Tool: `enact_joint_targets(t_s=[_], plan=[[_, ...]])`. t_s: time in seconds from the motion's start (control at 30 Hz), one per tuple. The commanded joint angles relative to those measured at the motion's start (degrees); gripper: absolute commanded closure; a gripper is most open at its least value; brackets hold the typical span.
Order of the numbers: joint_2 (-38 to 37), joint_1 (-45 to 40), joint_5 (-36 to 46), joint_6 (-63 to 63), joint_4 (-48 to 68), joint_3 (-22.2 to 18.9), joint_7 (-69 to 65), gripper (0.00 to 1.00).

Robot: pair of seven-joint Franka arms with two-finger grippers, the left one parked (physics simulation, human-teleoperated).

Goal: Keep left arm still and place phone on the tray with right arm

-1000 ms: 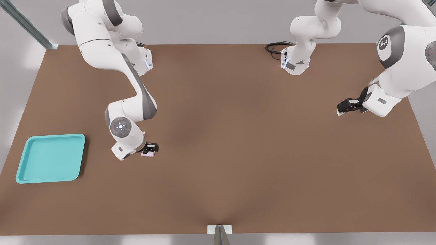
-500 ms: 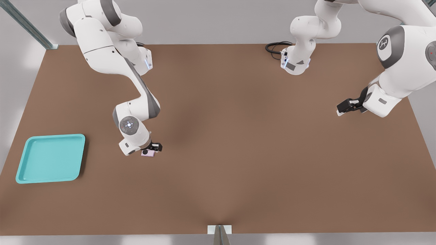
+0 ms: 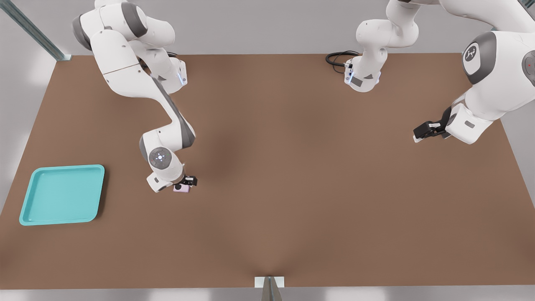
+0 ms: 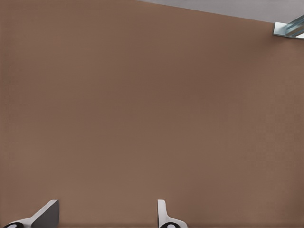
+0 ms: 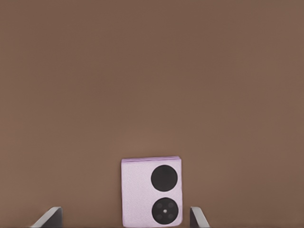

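Gripper (image 3: 184,182) over phone (image 5: 151,192) (fingers (image 5: 197,217) spread, phone between).

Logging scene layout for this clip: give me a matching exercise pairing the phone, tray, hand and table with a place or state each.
Things:
1. phone
2. tray
3. hand
4. table

Descriptions:
A. turquoise, nothing in it, at the front view's left
B. brown surface under everything
C. open, fingers either side of the phone
D. pale pink, flat on the table, two black lenses up

Pairs: 1-D, 2-A, 3-C, 4-B
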Motion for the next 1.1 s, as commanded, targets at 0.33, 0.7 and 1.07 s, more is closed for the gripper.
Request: enact_joint_targets(t_s=[0.33,0.7,1.07], plan=[[4.0,-1.2,0.1,6.8,-0.8,1.0,-8.1,0.0],[5.6,-3.5,0.2,6.7,-1.0,1.6,-9.8,0.0],[7.9,-3.4,0.3,6.2,-1.3,1.6,-7.5,0.0]])
